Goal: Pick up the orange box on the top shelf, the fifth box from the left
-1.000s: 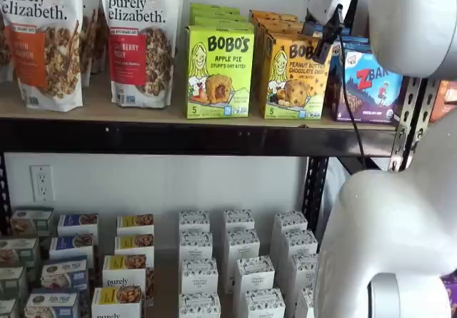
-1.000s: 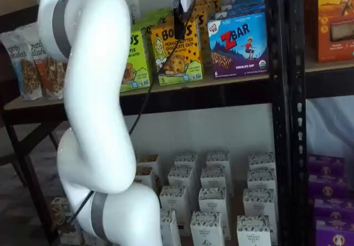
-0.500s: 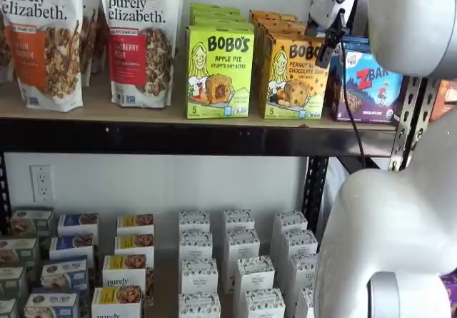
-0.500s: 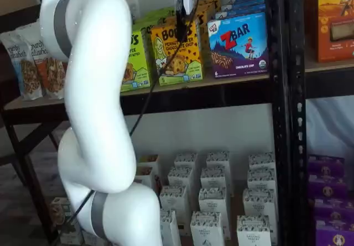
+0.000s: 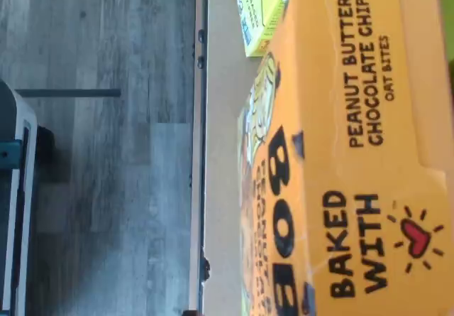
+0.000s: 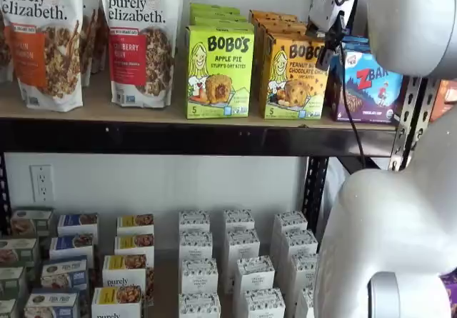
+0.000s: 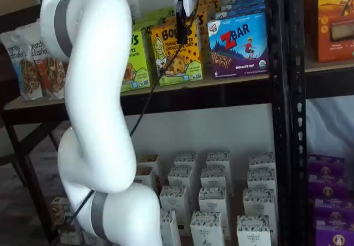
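The orange box [image 6: 295, 77] is standing on the top shelf [image 6: 178, 138], over a grey wood floor [image 5: 92, 188]. The hand [image 7: 181, 22] is hanging before it, holding nothing, its fingers standing wide apart.

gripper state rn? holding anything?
Gripper: fingers show side-on in both shelf views, gap not visible; jaws at their widest, so open. Holding nothing; it hangs in front of the orange box.
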Robot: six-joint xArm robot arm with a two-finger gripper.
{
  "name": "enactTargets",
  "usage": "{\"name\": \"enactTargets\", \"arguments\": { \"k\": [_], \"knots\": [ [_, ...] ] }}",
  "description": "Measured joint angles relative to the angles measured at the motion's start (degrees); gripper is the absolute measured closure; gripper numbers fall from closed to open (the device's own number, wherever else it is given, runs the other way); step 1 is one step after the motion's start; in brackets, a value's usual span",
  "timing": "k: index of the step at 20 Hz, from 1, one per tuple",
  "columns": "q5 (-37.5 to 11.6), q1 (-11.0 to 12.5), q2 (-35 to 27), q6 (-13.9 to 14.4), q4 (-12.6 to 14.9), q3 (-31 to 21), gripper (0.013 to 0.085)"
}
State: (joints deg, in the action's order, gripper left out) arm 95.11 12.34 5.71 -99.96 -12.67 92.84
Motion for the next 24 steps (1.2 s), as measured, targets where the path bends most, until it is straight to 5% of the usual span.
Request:
{"name": "enactTargets", "arguments": {
  "k": [3, 13, 24],
  "knots": [
    [-0.67, 0.00, 0.32, -0.01, -0.30, -0.59, 0.0130],
    [-0.82, 0.32, 0.52, -0.14, -1.23, -0.74, 0.0370],
    [-0.23, 0.23, 0.27, 0.00, -1.01, -0.04, 0.0370]
  ]
}}
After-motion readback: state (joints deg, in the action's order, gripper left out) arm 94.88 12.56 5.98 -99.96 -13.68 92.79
